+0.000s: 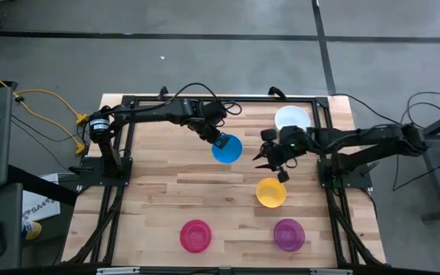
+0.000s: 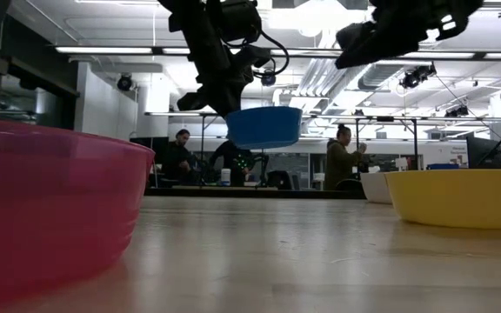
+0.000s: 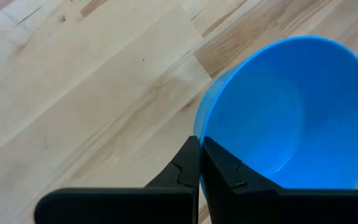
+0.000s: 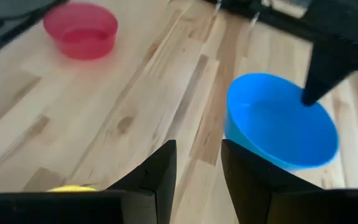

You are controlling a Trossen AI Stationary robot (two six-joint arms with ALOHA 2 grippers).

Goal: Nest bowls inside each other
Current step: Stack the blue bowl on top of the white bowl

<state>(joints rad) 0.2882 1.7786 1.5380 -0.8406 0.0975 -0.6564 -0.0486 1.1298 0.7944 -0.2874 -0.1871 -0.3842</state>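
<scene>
The blue bowl (image 1: pixel 228 150) hangs in the air over the table's middle, with my left gripper (image 1: pixel 220 140) shut on it. Just to its right, my right gripper (image 1: pixel 263 159) stands open above the table with nothing between its fingers. It points toward the blue bowl (image 4: pixel 281 127). The white bowl (image 1: pixel 291 118) sits on its base at the far right. The yellow bowl (image 1: pixel 271 192) is near my right gripper. The pink bowl (image 1: pixel 195 235) and the purple bowl (image 1: pixel 289 234) stand near the front edge. My left gripper pinches the blue bowl's rim (image 3: pixel 199 144) on its left side, one finger inside the wall and one outside. The fingers (image 3: pixel 229 171) slant down from the table's far left. The bowl (image 2: pixel 263 127) is lifted clear of the table, mouth up and nearly level.
A dark metal frame (image 1: pixel 128 122) runs along the table's left, far and right sides and carries both arm bases. Bare wood lies left of the blue bowl and between the pink and yellow bowls. People sit in the room behind the table (image 2: pixel 342 156).
</scene>
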